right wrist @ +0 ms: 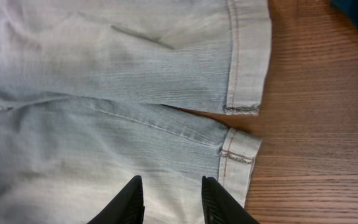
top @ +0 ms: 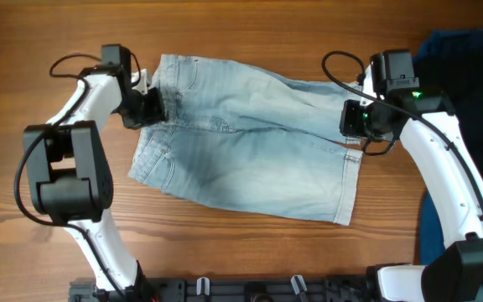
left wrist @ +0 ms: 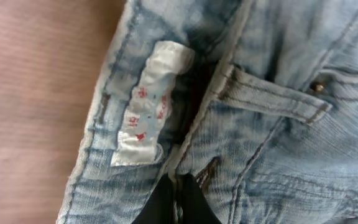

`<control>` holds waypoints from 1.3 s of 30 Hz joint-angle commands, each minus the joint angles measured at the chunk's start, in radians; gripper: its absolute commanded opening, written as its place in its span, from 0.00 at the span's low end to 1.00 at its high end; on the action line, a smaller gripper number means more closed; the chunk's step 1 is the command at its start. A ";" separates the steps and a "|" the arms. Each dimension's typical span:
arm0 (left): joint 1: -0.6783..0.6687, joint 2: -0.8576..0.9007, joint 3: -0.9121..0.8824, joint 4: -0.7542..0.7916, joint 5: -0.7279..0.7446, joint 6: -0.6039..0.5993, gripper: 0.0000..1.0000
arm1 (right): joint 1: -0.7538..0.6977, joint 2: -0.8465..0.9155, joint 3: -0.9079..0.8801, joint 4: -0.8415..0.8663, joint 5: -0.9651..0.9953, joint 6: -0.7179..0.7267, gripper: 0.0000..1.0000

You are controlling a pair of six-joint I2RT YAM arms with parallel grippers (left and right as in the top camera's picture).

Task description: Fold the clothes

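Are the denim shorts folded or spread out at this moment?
Spread out, not folded: the denim shorts lie flat with both legs side by side, and the right wrist view shows their two hems lying apart.

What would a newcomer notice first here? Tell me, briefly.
A pair of faded light-blue denim shorts lies spread across the middle of the brown wooden table. The left pincer is shut on the waistband, beside a white sewn-in label with red print, while the right pincer stands open over a hemmed leg end. A dark-blue fabric sits at the table's right edge.
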 commanded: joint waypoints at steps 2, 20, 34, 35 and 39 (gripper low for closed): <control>0.050 -0.014 -0.004 -0.037 -0.055 -0.058 0.04 | -0.002 -0.019 0.012 0.007 0.009 -0.008 0.29; 0.063 -0.144 -0.004 -0.155 -0.206 -0.246 0.04 | -0.002 -0.009 0.012 0.167 0.009 -0.009 0.11; 0.056 -0.158 -0.019 -0.144 -0.148 -0.255 0.41 | -0.002 0.336 0.009 0.530 -0.176 -0.150 0.04; 0.047 -0.162 -0.019 -0.132 -0.136 -0.238 0.40 | -0.001 0.368 0.009 0.564 -0.196 -0.167 0.04; -0.013 -0.162 -0.019 -0.040 -0.123 -0.203 0.35 | -0.002 0.476 0.009 0.681 -0.208 -0.162 0.04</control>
